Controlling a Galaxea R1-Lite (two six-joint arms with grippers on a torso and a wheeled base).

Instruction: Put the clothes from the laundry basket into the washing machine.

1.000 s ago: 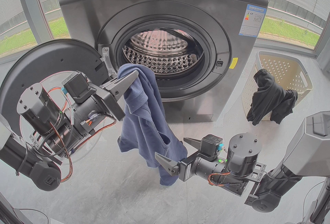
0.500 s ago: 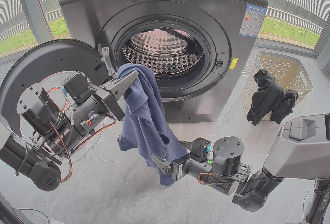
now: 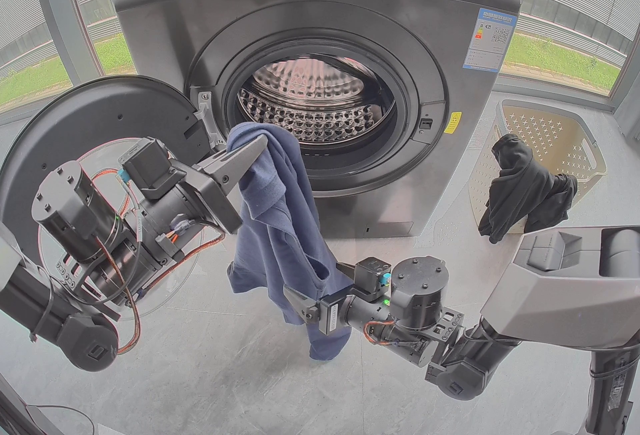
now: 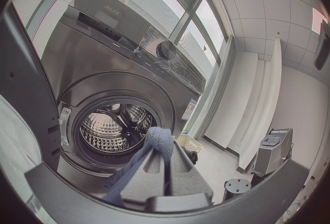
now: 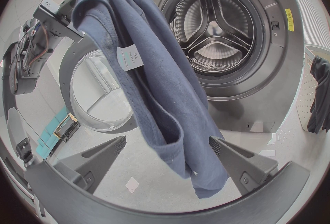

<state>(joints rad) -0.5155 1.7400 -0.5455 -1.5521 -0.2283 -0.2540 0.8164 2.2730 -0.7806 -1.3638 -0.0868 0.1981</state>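
Note:
A blue shirt [image 3: 280,223] hangs in front of the open washing machine [image 3: 320,83], pinched at its top by my left gripper [image 3: 257,146], which is shut on it [image 4: 161,139]. Low down, my right gripper [image 3: 320,286] is open, its fingers [image 5: 99,156] on either side of the shirt's [image 5: 165,97] lower folds without squeezing them. The drum [image 5: 213,32] stands bare and open behind the cloth. A black garment [image 3: 523,190] drapes over the rim of the beige laundry basket [image 3: 567,136] at the right of the machine.
The round machine door [image 3: 87,143] is swung open to the left, behind my left arm. Grey floor stretches in front of the machine. Windows stand behind and beside the machine.
My right gripper has moved left and down, so its open fingers now straddle the lower part of the hanging blue shirt. The left gripper and shirt top have stayed put.

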